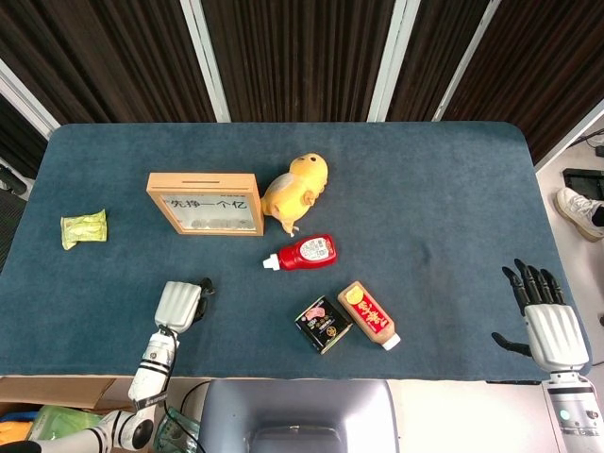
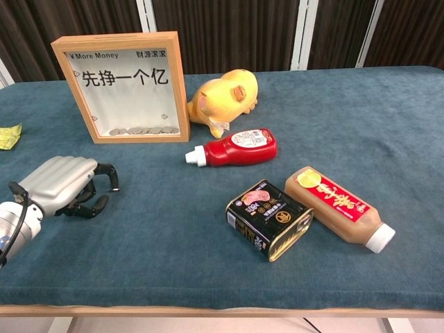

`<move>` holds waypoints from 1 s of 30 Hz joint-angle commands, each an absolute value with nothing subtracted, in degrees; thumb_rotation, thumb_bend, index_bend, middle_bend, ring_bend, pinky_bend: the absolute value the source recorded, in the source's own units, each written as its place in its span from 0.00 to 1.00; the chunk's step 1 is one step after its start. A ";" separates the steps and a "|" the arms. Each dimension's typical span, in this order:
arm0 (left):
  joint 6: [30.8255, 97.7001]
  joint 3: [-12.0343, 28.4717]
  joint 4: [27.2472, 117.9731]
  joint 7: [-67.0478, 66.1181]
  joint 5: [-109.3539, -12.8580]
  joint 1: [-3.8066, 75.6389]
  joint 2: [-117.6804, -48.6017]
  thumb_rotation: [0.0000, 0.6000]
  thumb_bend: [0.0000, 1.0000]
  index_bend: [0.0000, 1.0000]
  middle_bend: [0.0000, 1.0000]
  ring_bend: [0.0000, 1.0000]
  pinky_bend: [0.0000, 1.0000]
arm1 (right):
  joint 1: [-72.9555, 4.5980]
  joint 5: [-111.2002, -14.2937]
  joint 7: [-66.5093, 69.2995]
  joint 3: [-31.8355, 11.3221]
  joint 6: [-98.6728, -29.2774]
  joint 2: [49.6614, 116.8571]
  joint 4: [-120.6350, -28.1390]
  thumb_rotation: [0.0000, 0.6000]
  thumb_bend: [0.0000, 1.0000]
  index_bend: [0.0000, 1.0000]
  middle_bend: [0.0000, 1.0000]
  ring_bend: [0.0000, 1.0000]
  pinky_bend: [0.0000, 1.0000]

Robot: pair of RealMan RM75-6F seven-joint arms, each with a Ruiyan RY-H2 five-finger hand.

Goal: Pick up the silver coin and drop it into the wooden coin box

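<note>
The wooden coin box (image 1: 206, 202) (image 2: 180, 83) stands upright at the back left, with several coins behind its glass front. My left hand (image 1: 179, 304) (image 2: 59, 182) sits in front of it near the table's front edge, fingers curled in against the thumb. The silver coin shows edge-on at the curled fingertips (image 2: 107, 177). My right hand (image 1: 545, 321) hovers past the table's right front corner with fingers spread and nothing in it.
A yellow plush chick (image 1: 297, 191) leans beside the box. A red ketchup bottle (image 1: 304, 253), a black tin (image 1: 324, 324) and a brown bottle (image 1: 368, 315) lie mid-table. A green packet (image 1: 83, 228) rests at the far left.
</note>
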State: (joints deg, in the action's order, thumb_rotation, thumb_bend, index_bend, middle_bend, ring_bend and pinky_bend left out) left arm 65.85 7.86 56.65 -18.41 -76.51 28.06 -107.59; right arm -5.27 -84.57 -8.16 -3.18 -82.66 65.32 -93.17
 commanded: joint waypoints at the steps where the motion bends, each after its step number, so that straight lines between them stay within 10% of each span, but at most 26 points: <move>1: 66.28 8.00 56.22 -17.80 -76.59 28.10 -107.96 1.00 0.39 0.49 1.00 1.00 1.00 | -5.28 -84.61 -7.99 -3.20 -82.68 65.25 -93.17 1.00 0.17 0.00 0.00 0.00 0.00; 22: 69.33 8.14 56.18 -15.21 -77.90 27.83 -107.66 1.00 0.40 0.61 1.00 1.00 1.00 | -5.60 -84.44 -8.82 -3.08 -82.00 65.36 -93.36 1.00 0.17 0.00 0.00 0.00 0.00; 30: 69.82 8.31 60.48 -12.90 -78.17 27.49 -105.67 1.00 0.63 0.69 1.00 1.00 1.00 | -5.65 -84.48 -8.86 -3.03 -81.92 65.35 -93.35 1.00 0.17 0.00 0.00 0.00 0.00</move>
